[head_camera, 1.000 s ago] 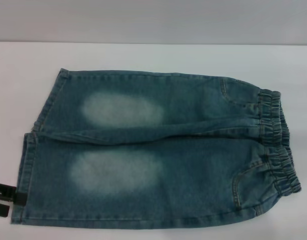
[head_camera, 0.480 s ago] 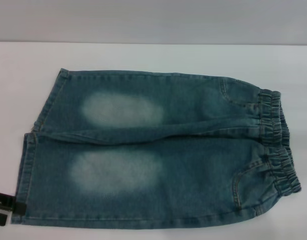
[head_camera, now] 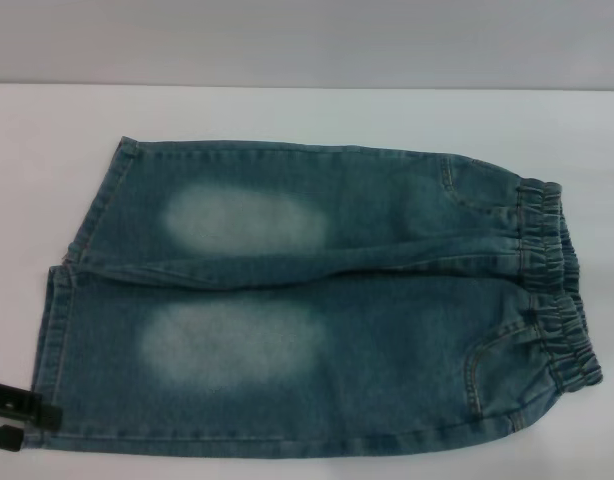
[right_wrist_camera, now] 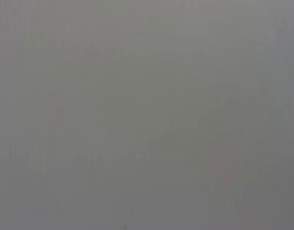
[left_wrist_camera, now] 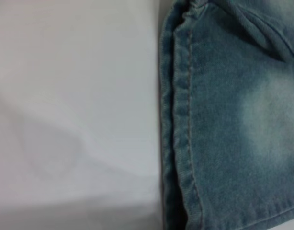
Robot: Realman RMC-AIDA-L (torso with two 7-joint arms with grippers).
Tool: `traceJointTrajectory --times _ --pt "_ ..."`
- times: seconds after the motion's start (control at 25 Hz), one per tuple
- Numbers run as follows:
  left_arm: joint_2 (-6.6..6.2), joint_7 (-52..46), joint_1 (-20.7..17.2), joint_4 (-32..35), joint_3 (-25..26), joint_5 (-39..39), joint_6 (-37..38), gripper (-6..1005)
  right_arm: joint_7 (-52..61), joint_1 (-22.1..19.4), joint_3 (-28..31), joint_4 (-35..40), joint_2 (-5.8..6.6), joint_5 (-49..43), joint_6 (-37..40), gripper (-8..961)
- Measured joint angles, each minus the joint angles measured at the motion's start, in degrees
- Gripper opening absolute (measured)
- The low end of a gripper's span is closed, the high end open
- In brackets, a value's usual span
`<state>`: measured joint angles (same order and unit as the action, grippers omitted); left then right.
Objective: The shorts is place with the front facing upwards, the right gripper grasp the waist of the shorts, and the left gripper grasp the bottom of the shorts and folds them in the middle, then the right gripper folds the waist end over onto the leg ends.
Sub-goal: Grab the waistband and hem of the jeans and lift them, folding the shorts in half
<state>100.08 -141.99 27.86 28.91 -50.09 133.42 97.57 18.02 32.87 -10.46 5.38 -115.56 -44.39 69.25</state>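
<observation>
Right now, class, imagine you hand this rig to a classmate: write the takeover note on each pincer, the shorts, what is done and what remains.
Left pincer: at the near-left corner of the shorts, beside the bottom of the shorts; its prongs look apart, with no cloth between them.
Right pincer: not in view; its wrist camera shows only plain grey.
Shorts: flat, front up, on the white table, waist to the robot's right.
Done: nothing folded.
Left: both grasps, the middle fold, then waist over the leg ends.

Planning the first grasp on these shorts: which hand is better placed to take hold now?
Left, probably. The left hand sits at the near corner of the shorts' hem, and its wrist view looks onto that hem. The right hand isn't in view; its camera shows only blank grey.
</observation>
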Motion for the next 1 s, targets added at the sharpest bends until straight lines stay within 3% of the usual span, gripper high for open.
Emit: traceJointTrajectory --times 0.4,1.0 --pt "1.21 0.7 1.4 0.0 0.1 -0.3 0.3 782 0.1 -0.2 -0.1 0.0 -0.09 0.0 0.0 499" --pt "1.29 1.8 3.0 0.5 2.7 -0.6 3.0 778 0.1 -0.4 -0.2 0.0 -0.17 0.0 0.0 502"
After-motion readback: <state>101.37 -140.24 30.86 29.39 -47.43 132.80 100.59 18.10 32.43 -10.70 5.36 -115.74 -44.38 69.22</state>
